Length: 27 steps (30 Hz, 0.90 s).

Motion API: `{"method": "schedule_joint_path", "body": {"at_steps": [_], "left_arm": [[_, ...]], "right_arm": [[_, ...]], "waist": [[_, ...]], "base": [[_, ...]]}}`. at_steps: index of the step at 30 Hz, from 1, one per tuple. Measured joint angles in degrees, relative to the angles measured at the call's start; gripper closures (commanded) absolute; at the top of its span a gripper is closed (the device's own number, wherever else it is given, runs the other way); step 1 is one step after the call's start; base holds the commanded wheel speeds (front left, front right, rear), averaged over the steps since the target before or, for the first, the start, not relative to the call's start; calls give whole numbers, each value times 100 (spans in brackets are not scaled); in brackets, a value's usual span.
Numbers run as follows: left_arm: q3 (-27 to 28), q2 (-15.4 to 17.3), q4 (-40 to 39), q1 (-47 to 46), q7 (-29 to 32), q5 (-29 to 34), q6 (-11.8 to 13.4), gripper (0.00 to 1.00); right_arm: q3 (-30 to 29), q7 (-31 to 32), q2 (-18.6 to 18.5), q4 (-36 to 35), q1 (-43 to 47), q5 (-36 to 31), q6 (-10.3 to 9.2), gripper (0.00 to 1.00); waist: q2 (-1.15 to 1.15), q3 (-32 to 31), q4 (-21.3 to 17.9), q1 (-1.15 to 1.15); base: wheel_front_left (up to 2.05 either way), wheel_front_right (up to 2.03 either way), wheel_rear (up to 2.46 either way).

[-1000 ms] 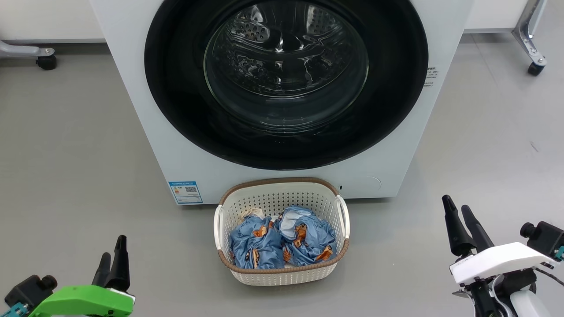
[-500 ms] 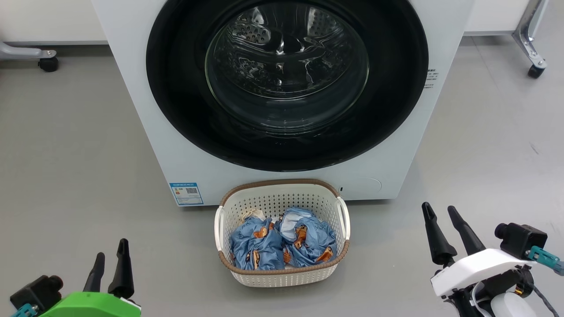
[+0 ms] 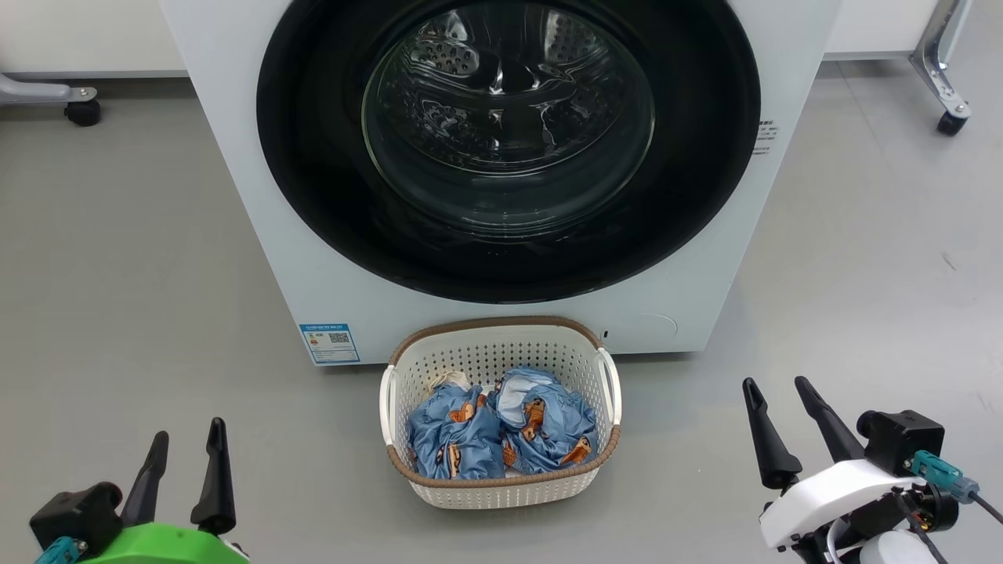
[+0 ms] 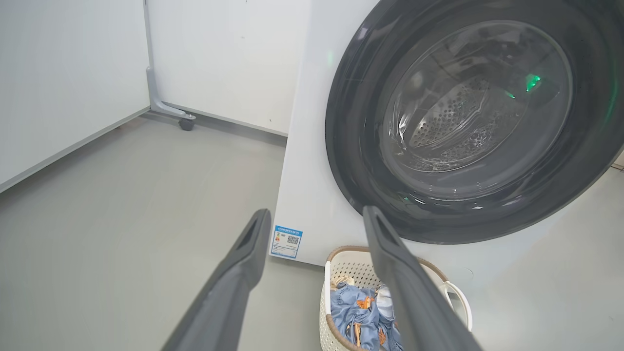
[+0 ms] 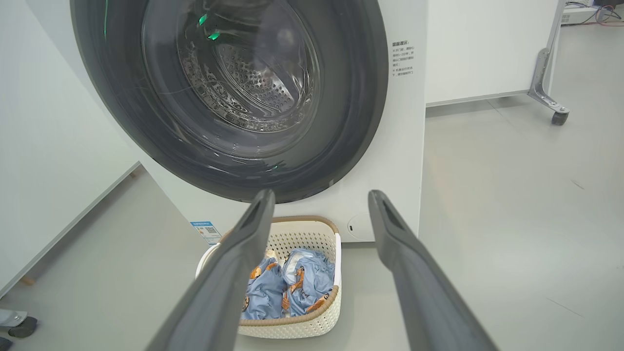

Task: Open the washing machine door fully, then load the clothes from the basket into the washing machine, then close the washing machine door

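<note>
Your basket (image 3: 501, 492) is sitting on the floor (image 3: 117, 274), drawn up close against the foot of the washing machine (image 3: 368, 305), just below its door. The clothes (image 3: 501, 431) are lying bunched inside it in two blue heaps side by side, covering most of the basket's bottom. The washing machine door (image 3: 313, 157) is sitting shut against the front, and the steel drum (image 3: 443, 51) is showing through its glass. A blue label (image 3: 330, 342) is sticking low on the machine's front, just left of the basket. A left caster (image 3: 81, 112) and a right caster (image 3: 950, 123) are standing back by the far wall, well apart from the basket. Your left claw (image 3: 190, 429) is hanging released over the floor left of the basket, and your right claw (image 3: 774, 382) is hanging released to its right. Since a second ago the right claw has been sinking and drifting inward toward the basket. The left claw has been turning, so its fingers are now showing wider apart. The basket, clothes and door are staying where they were.
</note>
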Motion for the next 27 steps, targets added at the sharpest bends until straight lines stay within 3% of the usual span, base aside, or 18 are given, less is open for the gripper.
{"method": "schedule_joint_path", "body": {"at_steps": [27], "left_arm": [[207,-29,-442,313,-508,2294,-9,0]], "right_arm": [[194,-476,-131,86,104,-2101,-48,0]], "waist": [[0,102,-22,0]], "base": [[0,0,0]]}}
